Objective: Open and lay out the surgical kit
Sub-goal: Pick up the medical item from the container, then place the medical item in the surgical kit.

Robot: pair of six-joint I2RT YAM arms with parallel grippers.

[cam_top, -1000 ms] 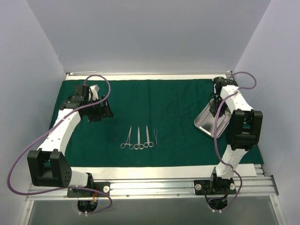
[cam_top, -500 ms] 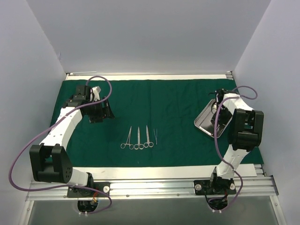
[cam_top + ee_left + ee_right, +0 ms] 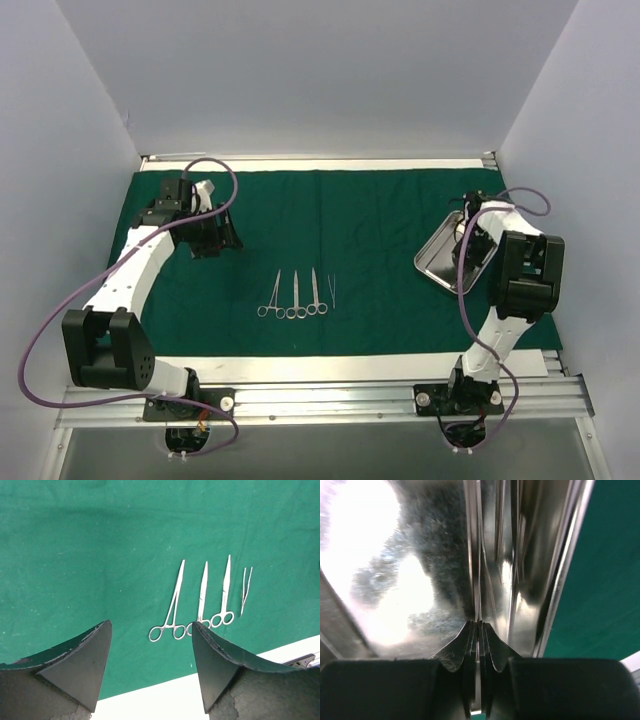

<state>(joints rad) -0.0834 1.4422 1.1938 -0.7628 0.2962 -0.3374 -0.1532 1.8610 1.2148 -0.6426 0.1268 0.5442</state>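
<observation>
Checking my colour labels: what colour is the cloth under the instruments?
The cloth is plain dark green, clearest in the left wrist view.

Plain pale grey walls (image 3: 320, 70) close in three sides of the white tabletop (image 3: 300, 368), with an aluminium rail (image 3: 330, 400) along its near edge.

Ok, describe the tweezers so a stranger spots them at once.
On the dark green drape, find the row of steel instruments near its middle. The tweezers lie at its right end: shortest, and the only one without finger rings.
</observation>
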